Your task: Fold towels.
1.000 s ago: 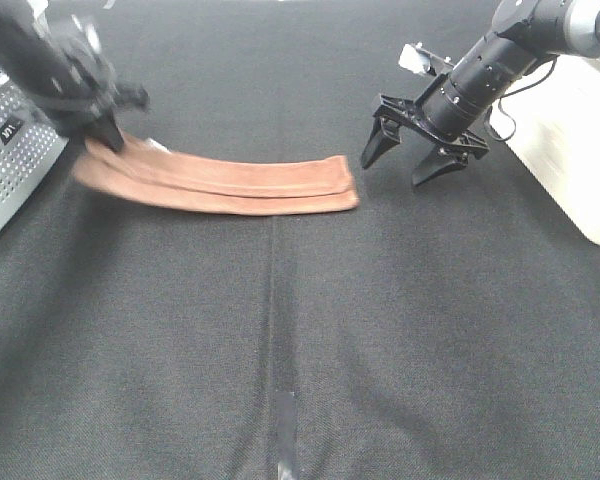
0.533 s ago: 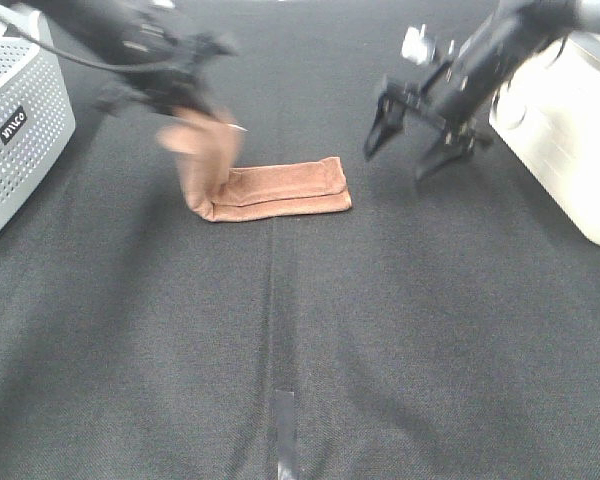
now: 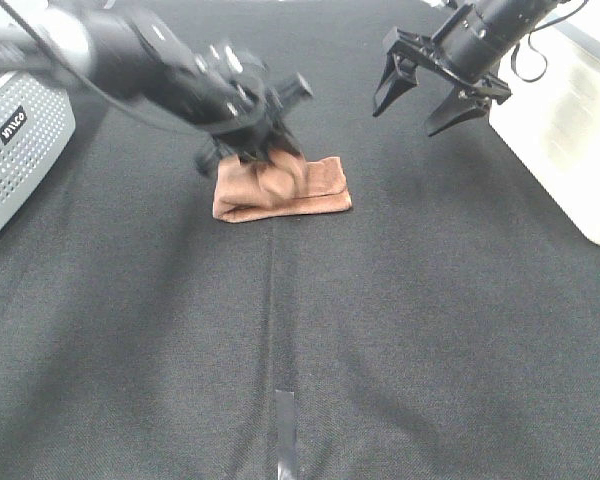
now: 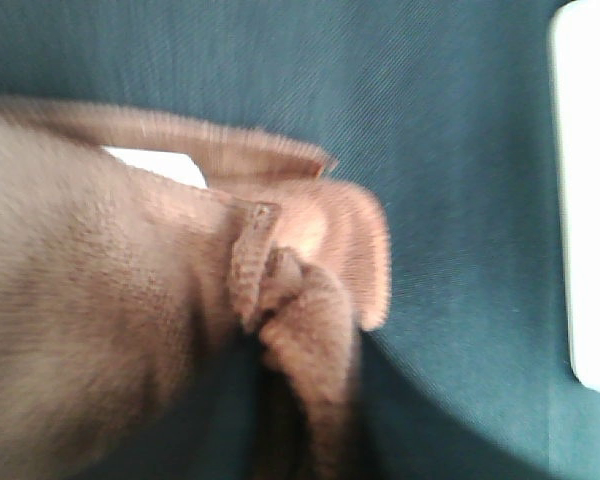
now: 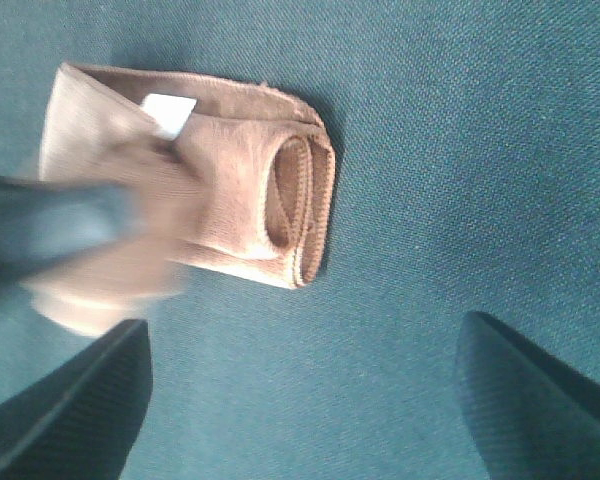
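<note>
Left pincer clamps the brown towel from above; right pincer, spread apart, hovers well away.

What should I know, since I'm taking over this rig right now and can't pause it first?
Left end effector: motion-blurred, seems shut on the lifted end of the brown towel, above the towel's middle.
Right end effector: open, in the air, apart from the towel, near the white bin.
Done: the towel lies as a short layered bundle on the black table.
Left: lay the held end flat, release, square the edges.
</note>
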Controlling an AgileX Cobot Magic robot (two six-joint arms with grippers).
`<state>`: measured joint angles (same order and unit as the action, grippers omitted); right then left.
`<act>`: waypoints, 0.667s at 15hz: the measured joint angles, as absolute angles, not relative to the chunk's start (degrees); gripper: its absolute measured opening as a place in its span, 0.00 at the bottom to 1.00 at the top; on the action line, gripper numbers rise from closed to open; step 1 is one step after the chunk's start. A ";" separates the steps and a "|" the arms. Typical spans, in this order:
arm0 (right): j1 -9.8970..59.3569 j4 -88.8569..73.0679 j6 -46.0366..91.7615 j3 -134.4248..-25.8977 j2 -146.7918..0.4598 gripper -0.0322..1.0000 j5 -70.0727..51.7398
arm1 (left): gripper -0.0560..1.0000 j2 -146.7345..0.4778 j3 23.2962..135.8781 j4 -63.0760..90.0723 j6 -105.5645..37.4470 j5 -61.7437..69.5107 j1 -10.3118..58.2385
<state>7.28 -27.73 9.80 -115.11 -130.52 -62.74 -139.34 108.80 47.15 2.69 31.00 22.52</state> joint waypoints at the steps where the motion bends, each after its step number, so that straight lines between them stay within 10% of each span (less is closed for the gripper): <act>1: 7.28 -27.73 9.63 -115.11 -130.52 0.79 -62.74 | 0.56 -139.63 108.80 48.36 2.69 29.05 23.03; 4: 7.28 -27.56 9.51 -115.11 -130.52 0.79 -62.74 | 0.72 -139.63 108.80 54.83 2.69 23.72 23.66; 10: 7.33 -36.67 13.12 -115.11 -130.52 0.79 -63.83 | 0.73 -134.59 108.80 58.33 -5.67 19.65 17.99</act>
